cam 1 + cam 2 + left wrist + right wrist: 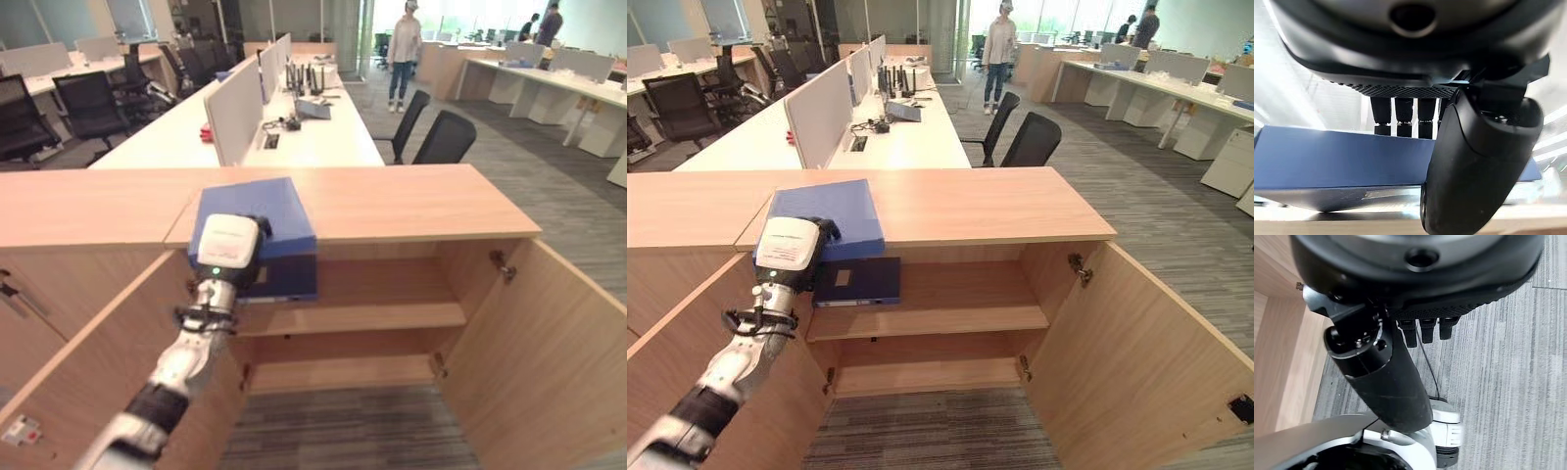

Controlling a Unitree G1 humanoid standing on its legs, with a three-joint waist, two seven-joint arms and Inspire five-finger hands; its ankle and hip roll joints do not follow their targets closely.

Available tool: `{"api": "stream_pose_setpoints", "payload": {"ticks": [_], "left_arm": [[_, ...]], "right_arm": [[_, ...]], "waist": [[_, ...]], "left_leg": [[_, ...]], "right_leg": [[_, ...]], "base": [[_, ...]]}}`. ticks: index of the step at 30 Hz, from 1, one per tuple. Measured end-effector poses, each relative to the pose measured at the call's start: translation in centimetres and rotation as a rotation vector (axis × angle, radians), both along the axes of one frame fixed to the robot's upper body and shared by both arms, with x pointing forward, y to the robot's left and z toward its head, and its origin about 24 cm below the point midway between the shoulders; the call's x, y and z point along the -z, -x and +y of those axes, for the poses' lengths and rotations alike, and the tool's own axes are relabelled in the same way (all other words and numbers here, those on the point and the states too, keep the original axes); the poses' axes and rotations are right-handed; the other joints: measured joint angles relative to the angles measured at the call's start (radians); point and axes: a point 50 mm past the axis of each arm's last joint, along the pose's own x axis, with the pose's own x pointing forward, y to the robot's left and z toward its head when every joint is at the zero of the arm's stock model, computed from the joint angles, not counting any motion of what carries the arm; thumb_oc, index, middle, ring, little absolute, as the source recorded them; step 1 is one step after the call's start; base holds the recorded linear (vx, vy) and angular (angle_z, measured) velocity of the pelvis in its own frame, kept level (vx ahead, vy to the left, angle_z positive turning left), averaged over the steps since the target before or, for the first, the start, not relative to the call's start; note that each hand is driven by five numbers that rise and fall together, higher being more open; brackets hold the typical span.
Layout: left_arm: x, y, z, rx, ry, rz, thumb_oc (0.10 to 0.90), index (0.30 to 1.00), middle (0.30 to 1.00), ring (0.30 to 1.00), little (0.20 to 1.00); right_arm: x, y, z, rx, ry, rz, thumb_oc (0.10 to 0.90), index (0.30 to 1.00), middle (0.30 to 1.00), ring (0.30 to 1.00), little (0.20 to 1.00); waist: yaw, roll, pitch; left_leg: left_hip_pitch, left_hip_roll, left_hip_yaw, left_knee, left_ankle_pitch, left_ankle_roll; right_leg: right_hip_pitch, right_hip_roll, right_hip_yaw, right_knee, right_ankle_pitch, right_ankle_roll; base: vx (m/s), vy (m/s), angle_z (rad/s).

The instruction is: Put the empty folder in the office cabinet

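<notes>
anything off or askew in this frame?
One thing: the blue folder lies on the cabinet top, overhanging its front edge above the open shelves, not inside yet. The left hand grips that overhanging edge, thumb on one face and fingers on the other. Both cabinet doors are open. Nothing looks spilled or damaged.

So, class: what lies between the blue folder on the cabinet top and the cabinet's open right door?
Only bare wooden cabinet top lies between the blue folder, gripped by the left hand, and the open right door; the right eye view shows it.
</notes>
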Motion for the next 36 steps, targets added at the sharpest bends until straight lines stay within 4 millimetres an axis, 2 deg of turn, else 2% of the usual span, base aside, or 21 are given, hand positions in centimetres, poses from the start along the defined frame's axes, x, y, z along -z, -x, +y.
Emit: {"api": "stream_pose_setpoints", "payload": {"ticks": [2,6,9,10,13,15,16,17,19,20,22,25,30,31,32,35,36], "left_arm": [[0.4,1.0,-0.9,0.077,0.082,0.038,0.4,0.3,0.3,0.3,0.3],[-0.3,2.3,-1.6,0.173,0.229,0.102,0.4,0.3,0.3,0.3,0.3],[-1.0,4.2,-2.4,0.347,0.522,0.284,0.4,0.3,0.3,0.3,0.3],[-1.2,4.8,-2.8,0.438,0.688,0.358,0.4,0.3,0.3,0.3,0.3],[-1.5,5.1,-2.9,0.574,1.09,0.475,0.4,0.3,0.3,0.3,0.3],[0.2,5.3,-3.0,0.573,1.184,0.61,0.4,0.3,0.3,0.3,0.3],[2.0,5.8,-3.3,0.551,1.277,0.758,0.4,0.3,0.3,0.3,0.3],[5.1,6.9,-4.1,0.497,1.339,0.964,0.4,0.3,0.3,0.3,0.3],[7.9,8.3,-4.6,0.411,1.363,1.115,0.4,0.3,0.3,0.3,0.3],[10.0,9.4,-4.5,0.319,1.403,1.215,0.4,0.3,0.3,0.3,0.3],[11.7,10.8,-3.9,0.221,1.443,1.29,0.4,0.3,0.3,0.3,0.3],[11.8,11.1,-3.2,0.197,1.435,1.292,0.4,0.3,0.3,0.3,0.3],[11.3,10.3,-2.5,0.194,1.358,1.244,0.4,0.3,0.3,0.3,0.3],[11.2,10.2,-2.2,0.191,1.29,1.23,0.4,0.3,0.3,0.3,0.3],[11.2,10.0,-1.5,0.167,1.115,1.194,0.4,0.3,0.3,0.3,0.3],[11.9,10.0,-0.3,0.102,0.953,1.172,0.4,0.3,0.3,0.3,0.3],[12.6,10.2,0.7,0.041,0.861,1.173,0.4,0.3,0.3,0.3,0.3]], "right_arm": [[0.0,0.1,0.0,0.016,0.0,0.003,0.8,0.9,0.9,0.9,0.9],[0.0,0.2,0.0,0.022,-0.002,0.002,0.8,0.9,0.9,0.9,0.9],[0.0,0.6,-0.3,0.047,-0.006,0.007,0.8,0.9,0.9,0.9,0.9],[0.0,0.9,-0.4,0.05,-0.009,0.02,0.8,0.9,0.9,0.9,0.9],[0.0,1.1,-0.4,0.052,-0.014,0.034,0.8,0.9,0.9,0.9,0.9],[0.0,1.0,-0.5,0.051,-0.019,0.036,0.8,0.9,0.9,0.9,0.9],[0.0,0.9,-0.6,0.05,-0.019,0.042,0.8,0.9,0.9,0.9,0.9],[0.0,0.8,-0.7,0.05,-0.017,0.047,0.8,0.9,0.9,0.9,0.9],[0.0,0.5,-0.7,0.045,-0.017,0.042,0.8,0.9,0.9,0.9,0.9],[0.0,0.4,-0.4,0.024,-0.025,0.044,0.8,0.9,0.9,0.9,0.9],[0.1,0.5,0.2,0.011,-0.048,0.05,0.8,0.9,0.9,0.9,0.9],[0.3,0.6,0.9,0.012,-0.065,0.053,0.8,0.9,0.9,0.9,0.9],[0.3,0.6,0.9,0.01,-0.063,0.051,0.8,0.9,0.9,0.9,0.9],[0.3,0.6,0.9,0.011,-0.064,0.052,0.8,0.9,0.9,0.9,0.9],[0.3,0.6,1.0,0.011,-0.065,0.05,0.8,0.9,0.9,0.9,0.9],[0.3,0.6,1.0,0.012,-0.068,0.048,0.8,0.9,0.9,0.9,0.9],[0.3,0.4,1.0,0.012,-0.07,0.043,0.8,0.9,0.9,0.9,0.9]], "waist": [[0.015,-0.004,0.003],[0.018,-0.007,0.012],[0.014,0.004,0.014],[0.018,0.011,0.014],[0.013,0.019,0.014],[0.015,0.025,0.015],[0.01,0.028,0.017],[0.009,0.03,0.021],[0.007,0.04,0.033],[0.007,0.044,0.05],[0.008,0.035,0.059],[0.012,0.022,0.065],[0.013,0.022,0.065],[0.014,0.021,0.065],[0.012,0.021,0.064],[0.012,0.021,0.065],[0.014,0.02,0.065]], "left_leg": [[-0.002,-0.002,-0.006,0.0,0.0,-0.001],[-0.004,-0.004,-0.009,0.0,-0.003,0.004],[-0.011,-0.008,-0.01,0.0,-0.004,0.005],[-0.012,-0.009,-0.012,0.0,-0.004,0.006],[-0.01,-0.009,-0.012,0.0,-0.004,0.005],[-0.011,-0.009,-0.012,0.0,-0.004,0.005],[-0.011,-0.008,-0.013,0.0,-0.004,0.005],[-0.011,-0.008,-0.013,0.0,-0.004,0.005],[-0.01,-0.008,-0.012,0.0,-0.004,0.005],[-0.005,-0.007,-0.012,0.0,-0.003,0.004],[-0.007,-0.004,-0.014,0.0,0.001,-0.001],[-0.003,-0.003,-0.019,0.0,0.0,0.0],[0.005,-0.007,-0.025,0.0,-0.003,0.0],[0.004,-0.008,-0.027,0.0,-0.003,0.0],[0.005,-0.008,-0.028,0.0,-0.003,-0.001],[0.003,-0.008,-0.029,0.0,-0.003,-0.001],[0.003,-0.007,-0.03,0.0,-0.003,-0.001]], "right_leg": [[0.001,-0.002,-0.002,0.0,-0.001,0.0],[0.001,-0.004,-0.004,0.0,-0.001,0.001],[-0.002,-0.008,-0.004,0.0,-0.003,-0.002],[-0.001,-0.009,-0.005,0.0,-0.003,-0.001],[-0.001,-0.01,-0.005,0.0,-0.002,0.001],[-0.001,-0.009,-0.005,0.0,-0.002,0.001],[-0.002,-0.009,-0.005,0.0,-0.002,0.001],[-0.003,-0.009,-0.005,0.0,-0.002,0.001],[-0.004,-0.009,-0.005,0.0,-0.002,0.001],[-0.003,-0.007,-0.006,0.0,0.0,0.002],[-0.004,-0.004,-0.009,0.0,-0.001,0.002],[0.002,-0.003,-0.017,0.0,-0.006,0.001],[0.014,-0.008,-0.024,0.0,-0.012,0.005],[0.016,-0.008,-0.024,0.0,-0.012,0.005],[0.016,-0.008,-0.024,0.0,-0.012,0.005],[0.016,-0.007,-0.024,0.0,-0.012,0.004],[0.014,-0.007,-0.024,0.0,-0.012,0.004]], "base": [[-0.01,-0.005,0.06],[-0.01,0.003,0.03],[0.0,0.0,0.0],[0.03,0.013,0.01],[0.0,0.0,0.0],[0.0,0.0,0.0],[0.0,0.0,0.0],[0.0,0.0,0.0],[0.0,0.0,0.0],[0.0,0.0,0.0],[0.0,0.0,0.0],[-0.01,0.002,0.06],[-0.01,0.004,0.05],[0.0,0.0,0.0],[-0.04,-0.001,0.0],[-0.01,0.0,0.0],[0.0,0.0,0.0]]}}
